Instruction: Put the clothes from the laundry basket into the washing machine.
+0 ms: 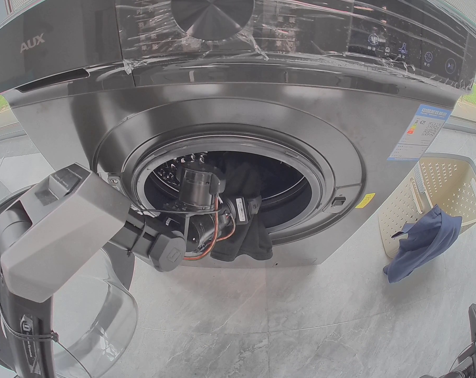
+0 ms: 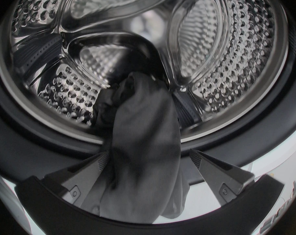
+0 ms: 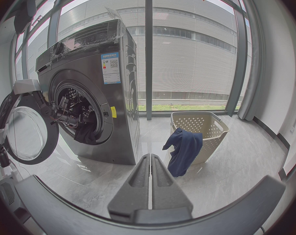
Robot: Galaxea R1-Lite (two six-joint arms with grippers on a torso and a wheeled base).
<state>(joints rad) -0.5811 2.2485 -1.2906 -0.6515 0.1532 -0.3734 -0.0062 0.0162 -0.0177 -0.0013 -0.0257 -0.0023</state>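
Washing machine [image 1: 238, 106]: front loader, its door [image 1: 91, 300] swung open at about 8 o'clock from the opening; steel drum [image 2: 219, 49] bare apart from one garment.
Dark grey garment [image 2: 144, 141]: draped over the rubber lip at 6 o'clock of the opening, part inside the drum and part hanging down the front.
Left gripper [image 2: 148, 153]: at the mouth of the drum, fingers spread wide on either side of the dark grey garment and not pinching it.
Right gripper [image 3: 150, 157]: fingers pressed together and empty, held low, well apart from machine and basket.
Laundry basket [image 1: 458, 179]: cream and perforated, on the floor at about 4 o'clock from the opening.
Blue garment [image 1: 424, 242]: hangs over the basket's near rim, one end trailing to the floor.
Handling, judged: both garments look light, limp and unbreakable. They will sag and trail from any single pinch and can snag on the lip.
Hold, judged: take the dark garment at the bunched fold on the lip, then carry it deep so the hanging tail follows. Take the blue one at the ridge over the rim.
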